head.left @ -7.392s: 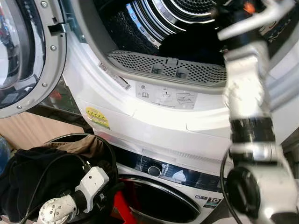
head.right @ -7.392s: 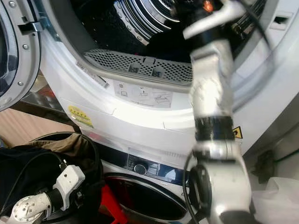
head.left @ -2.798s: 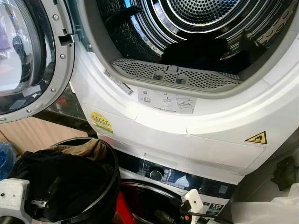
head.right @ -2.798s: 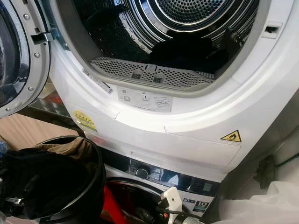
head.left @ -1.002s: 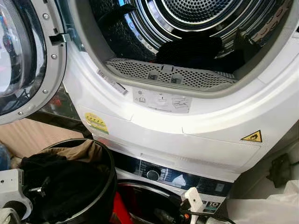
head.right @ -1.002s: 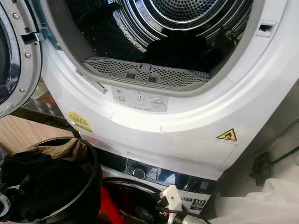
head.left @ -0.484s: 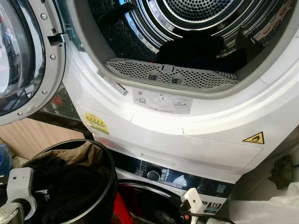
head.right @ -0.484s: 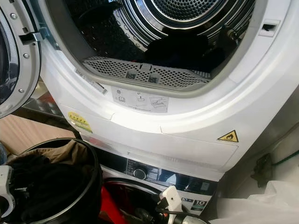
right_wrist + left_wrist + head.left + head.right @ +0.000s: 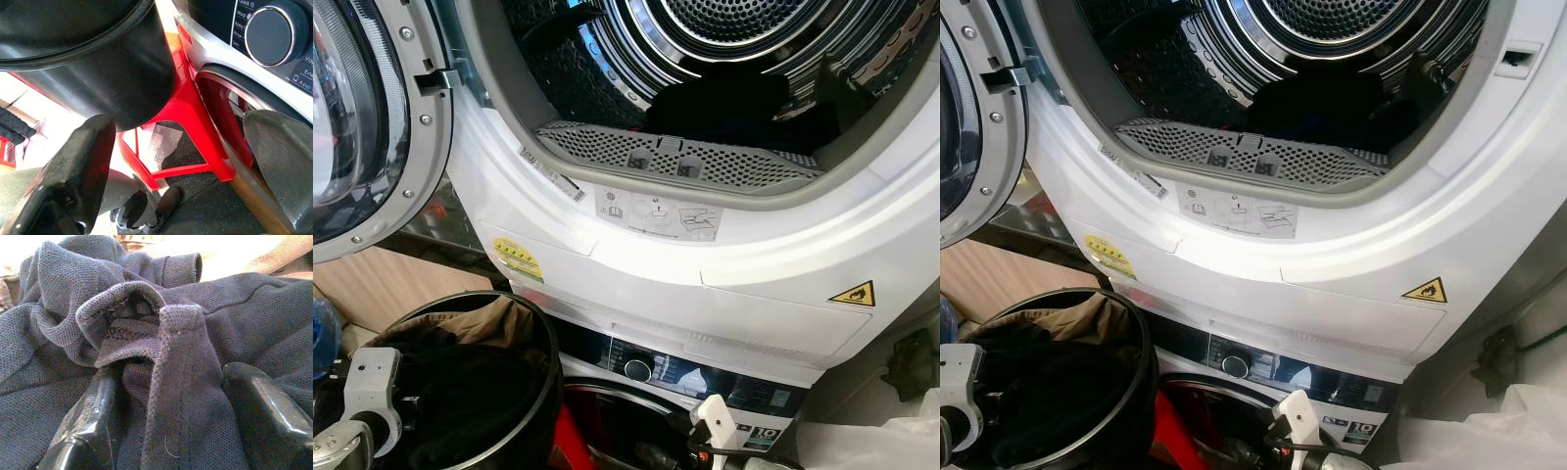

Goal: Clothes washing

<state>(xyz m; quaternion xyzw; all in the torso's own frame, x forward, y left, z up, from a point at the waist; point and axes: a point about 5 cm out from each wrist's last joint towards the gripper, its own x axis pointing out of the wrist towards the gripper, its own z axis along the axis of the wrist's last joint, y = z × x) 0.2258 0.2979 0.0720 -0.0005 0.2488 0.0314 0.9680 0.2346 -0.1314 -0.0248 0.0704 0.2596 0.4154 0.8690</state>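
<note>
the loading looks part done, as a judgement: a dark heap of clothes [image 9: 724, 103] already lies low in the ribbed, shiny steel drum [image 9: 705, 39] of the upper white front-loading machine [image 9: 754, 264], while the round black plastic bucket [image 9: 544, 392], below and to the left of that machine's opening, is well filled with dark garments and one tan piece against its rim. so several lifts are likely left, then shutting the round glass door [image 9: 352, 117], which swings wide open to the left of the opening.

the left claw [image 9: 168, 421] is down in the bucket, its two glossy black fingers [image 9: 90, 426] parted around a raised fold of navy knit polo shirt [image 9: 181, 357]; the fold sits between them, but whether they pinch it yet i cannot tell. the cloth is a fine pique weave, soft and limp, with a stitched hem and a ribbed cuff.

the right claw [image 9: 186, 161] hangs idle below the upper machine, fingers spread wide on nothing, beside a red plastic stool [image 9: 190, 117] and the lower washer's round control dial [image 9: 270, 35].

a grey perforated lint grille [image 9: 675, 157] lines the opening's lower lip.
</note>
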